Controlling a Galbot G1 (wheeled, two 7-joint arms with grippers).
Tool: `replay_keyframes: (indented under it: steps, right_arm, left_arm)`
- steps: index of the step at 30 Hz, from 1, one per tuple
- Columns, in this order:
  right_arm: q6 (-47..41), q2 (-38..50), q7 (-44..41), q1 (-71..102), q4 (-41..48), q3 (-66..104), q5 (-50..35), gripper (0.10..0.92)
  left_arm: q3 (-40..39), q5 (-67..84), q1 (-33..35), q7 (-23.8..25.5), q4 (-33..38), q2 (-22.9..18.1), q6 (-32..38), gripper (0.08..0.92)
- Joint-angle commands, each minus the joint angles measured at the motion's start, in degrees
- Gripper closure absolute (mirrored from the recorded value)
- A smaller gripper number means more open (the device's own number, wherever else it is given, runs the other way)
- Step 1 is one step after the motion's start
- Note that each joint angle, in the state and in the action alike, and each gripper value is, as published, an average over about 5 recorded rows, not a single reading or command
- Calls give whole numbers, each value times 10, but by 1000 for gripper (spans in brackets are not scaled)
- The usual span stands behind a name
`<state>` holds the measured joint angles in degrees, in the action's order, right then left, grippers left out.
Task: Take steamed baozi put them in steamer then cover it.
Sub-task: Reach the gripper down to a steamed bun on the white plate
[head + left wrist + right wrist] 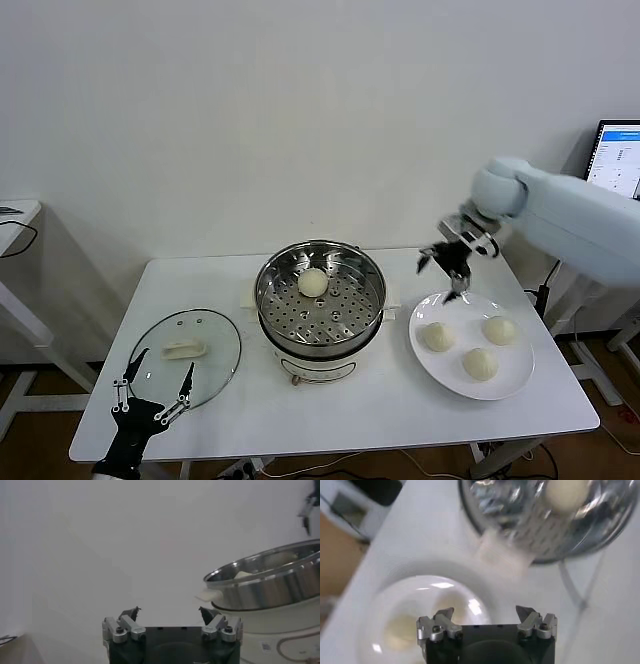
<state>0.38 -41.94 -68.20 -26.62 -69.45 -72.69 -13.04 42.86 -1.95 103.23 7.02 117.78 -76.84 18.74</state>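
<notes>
The steel steamer (320, 330) stands mid-table on its cream-white base, with one baozi (313, 283) on its perforated tray. Three more baozi lie on the white plate (440, 372): one on its left (436, 336), one at its back right (499, 329), one at its front (481, 364). My right gripper (449, 262) is open and empty, in the air between the steamer and the plate's far rim. Its wrist view shows the steamer (560, 535), the baozi in it (566, 492) and the plate (415, 605). The glass cover (186, 356) lies flat at front left. My left gripper (153, 393) is open and empty, just in front of the cover.
A monitor (617, 158) stands at the far right behind the table. A white side table (15, 215) is at the far left. The left wrist view shows the steamer's rim (265, 570) against the white wall.
</notes>
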Motion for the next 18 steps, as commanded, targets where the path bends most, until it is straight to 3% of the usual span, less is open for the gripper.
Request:
replay_keyframes:
  steps: [1, 11, 18]
  right_arm:
    - [-62, 58, 63, 57, 0, -42, -38, 203]
    - [-69, 23, 147, 124, 24, 10, -7, 203]
    - [-70, 4, 161, 154, 40, 36, 3, 203]
  left_arm:
    - [-2, -1, 1, 0, 0, 0, 1, 177]
    - [1, -3, 8, -1, 0, 2, 3, 177]
    - [1, -5, 11, -2, 0, 2, 5, 177]
